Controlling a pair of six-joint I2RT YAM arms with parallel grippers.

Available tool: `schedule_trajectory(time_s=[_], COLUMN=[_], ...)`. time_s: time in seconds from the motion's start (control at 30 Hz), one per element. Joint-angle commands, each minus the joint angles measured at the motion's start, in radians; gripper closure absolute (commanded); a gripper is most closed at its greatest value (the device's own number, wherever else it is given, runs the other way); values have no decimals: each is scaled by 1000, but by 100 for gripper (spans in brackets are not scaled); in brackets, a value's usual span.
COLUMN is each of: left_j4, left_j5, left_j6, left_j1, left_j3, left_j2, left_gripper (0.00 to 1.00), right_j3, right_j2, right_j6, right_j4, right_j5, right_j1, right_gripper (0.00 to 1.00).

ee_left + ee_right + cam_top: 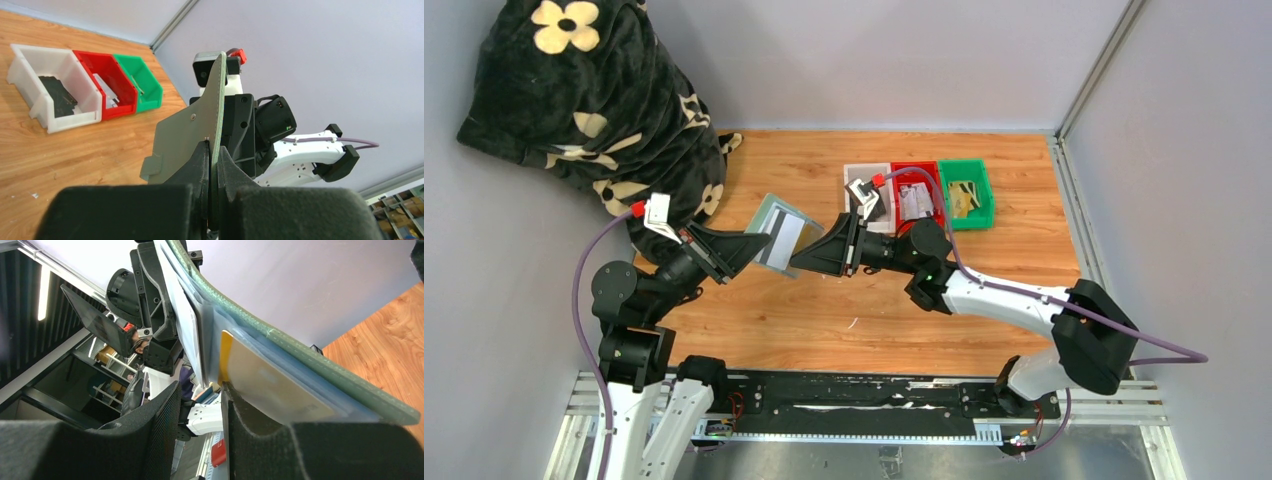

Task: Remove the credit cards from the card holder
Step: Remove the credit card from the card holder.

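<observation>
Green holder (779, 232) hanging clenched in left gripper (749, 248) | right gripper (802, 258) gaping empty at its 4 o'clock | centring jaws over card (270, 385) edge advised

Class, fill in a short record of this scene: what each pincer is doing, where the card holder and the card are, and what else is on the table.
card holder: sage-green, held open in the air above the table
left pincer: shut on the card holder's edge
right pincer: open, at the holder's inner pockets
tan-gold card: in an inner pocket, beside one right finger
bins: white bin, red bin, green bin, in a row
blanket: black, flowered, far left corner
</observation>
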Motion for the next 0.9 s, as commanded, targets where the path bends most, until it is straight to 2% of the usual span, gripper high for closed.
schedule_trajectory(time_s=[0.0, 0.17, 0.27, 0.37, 0.53, 0.57, 0.7, 0.87], left_j4=[48, 26, 25, 29, 31, 30, 16, 9], left_j5=[19, 16, 16, 15, 15, 13, 5, -35], left_j6=[-22, -1, -2, -4, -10, -9, -6, -8], left_j1=[-1, -1, -1, -1, 0, -1, -1, -1], left_j3=[33, 33, 29, 31, 29, 30, 38, 43], left_j2=[-10, -15, -18, -18, -20, -20, -18, -18], left_gripper=[100, 100, 100, 100, 100, 100, 97, 99], right_j3=[33, 88, 91, 80, 54, 46, 8, -39], right_j2=[12, 76, 87, 84, 95, 98, 100, 87], right_j6=[8, 111, 125, 123, 143, 151, 160, 129], right_j4=[59, 215, 236, 234, 289, 315, 366, 357], right_j5=[7, -23, -20, -14, 8, 13, 31, 61], right_j1=[12, 12, 12, 12, 12, 12, 12, 19], right_gripper=[60, 60, 62, 72, 92, 99, 100, 100])
